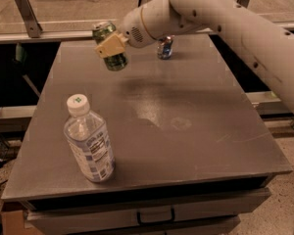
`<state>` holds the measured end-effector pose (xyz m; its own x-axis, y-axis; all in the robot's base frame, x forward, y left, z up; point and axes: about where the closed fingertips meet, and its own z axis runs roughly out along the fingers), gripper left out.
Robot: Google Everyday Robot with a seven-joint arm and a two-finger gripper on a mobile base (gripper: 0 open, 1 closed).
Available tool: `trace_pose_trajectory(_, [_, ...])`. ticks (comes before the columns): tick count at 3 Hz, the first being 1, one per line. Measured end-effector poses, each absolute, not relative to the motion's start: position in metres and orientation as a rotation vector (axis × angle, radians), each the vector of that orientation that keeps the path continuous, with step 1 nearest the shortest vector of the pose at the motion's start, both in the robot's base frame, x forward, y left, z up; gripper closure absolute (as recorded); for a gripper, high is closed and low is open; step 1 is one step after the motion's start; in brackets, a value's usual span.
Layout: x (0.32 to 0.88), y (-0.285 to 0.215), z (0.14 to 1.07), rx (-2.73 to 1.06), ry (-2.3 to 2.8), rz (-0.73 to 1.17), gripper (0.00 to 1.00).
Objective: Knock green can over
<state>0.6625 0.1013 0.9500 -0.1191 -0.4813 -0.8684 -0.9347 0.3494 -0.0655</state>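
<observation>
The green can (117, 60) is off the table, tilted, with its silver top toward the upper left. My gripper (110, 45) is shut on the can around its middle, and a cream finger (109, 44) crosses its front. The white arm (225, 18) reaches in from the upper right. The can hangs above the far left part of the grey table (186, 131), and its shadow falls on the tabletop below and to the right.
A clear water bottle (89, 142) with a white cap stands near the front left of the table. A blue-and-silver can (164, 47) stands at the far edge, just behind the arm. A drawer front runs under the table's front edge.
</observation>
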Motion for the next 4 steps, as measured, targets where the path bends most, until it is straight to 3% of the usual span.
trace_pose_trajectory(2, [0.625, 0.029, 0.925, -1.452, 2.073, 0.435, 1.00])
trace_pose_trajectory(4, [0.607, 0.036, 0.890, -1.712, 2.217, 0.301, 0.59])
